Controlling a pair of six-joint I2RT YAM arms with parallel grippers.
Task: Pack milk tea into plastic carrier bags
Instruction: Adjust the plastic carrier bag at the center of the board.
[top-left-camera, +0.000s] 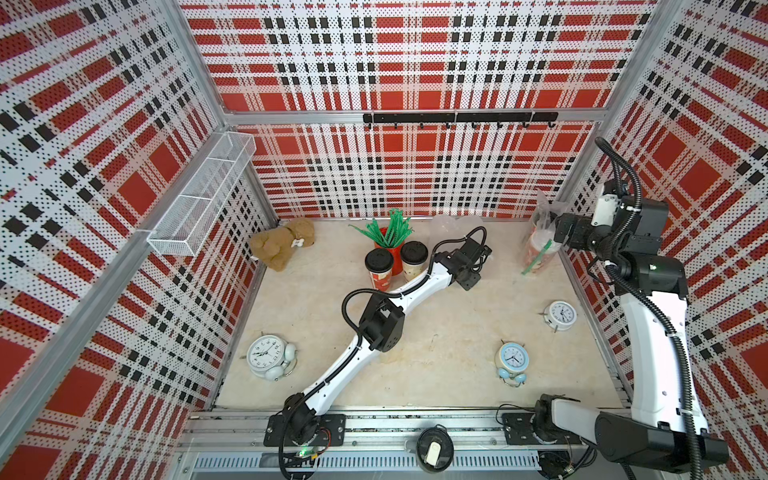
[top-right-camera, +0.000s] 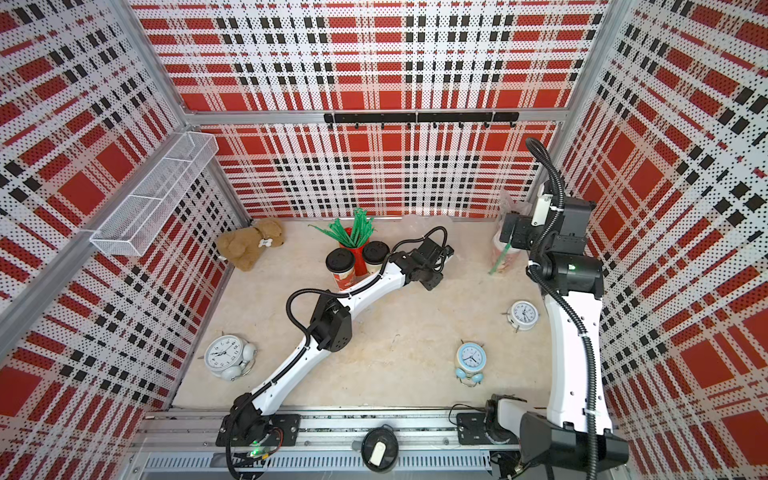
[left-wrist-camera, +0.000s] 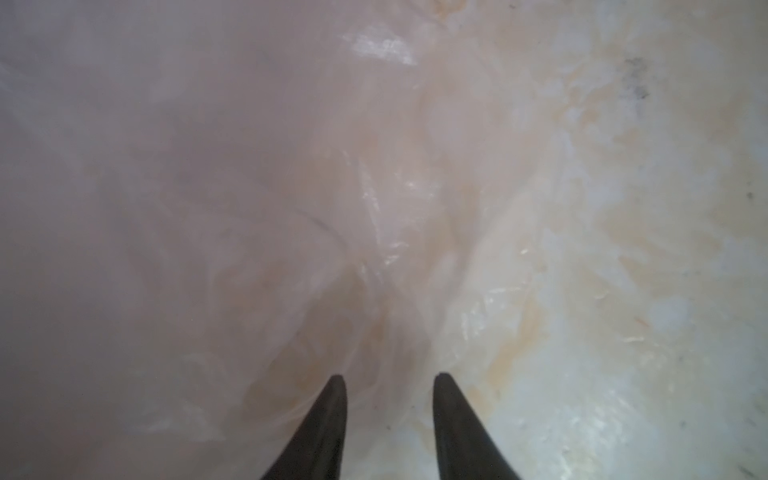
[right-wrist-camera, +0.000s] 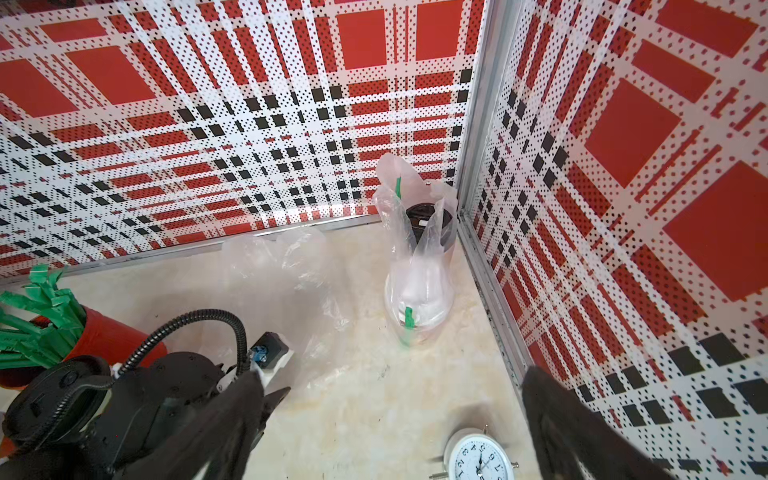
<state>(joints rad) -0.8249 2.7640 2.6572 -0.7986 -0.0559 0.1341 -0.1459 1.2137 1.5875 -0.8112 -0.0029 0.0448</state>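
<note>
Left wrist view puts the left gripper (left-wrist-camera: 390, 375) low over the empty bag (left-wrist-camera: 374, 216), which lies crumpled on the counter (left-wrist-camera: 644, 291). Its jaws stand partly apart with crinkled film between the tips. We see no pinch made, and we cannot tell how many layers lie there.

Reading a top view as a clock face, twelve at the back wall, that empty bag (top-left-camera: 453, 226) sits near one o'clock. Two loose cups (top-left-camera: 379, 266) with black lids stand at about twelve, just beside the left forearm and in front of the straw holder (top-left-camera: 388, 239). The packed bag (top-left-camera: 544, 245) stands in the two o'clock corner, holding two cups. The right gripper (right-wrist-camera: 395, 374) hangs near it, jaws wide, holding nothing.

Our judgement is that the step in hand is opening the second bag. We recommend closing on one layer at the rim or a handle loop, not a bunched fold, then lifting straight up so the mouth parts. The right gripper should take the opposite side. The forearm must not brush the loose cups, which would tip easily.
</note>
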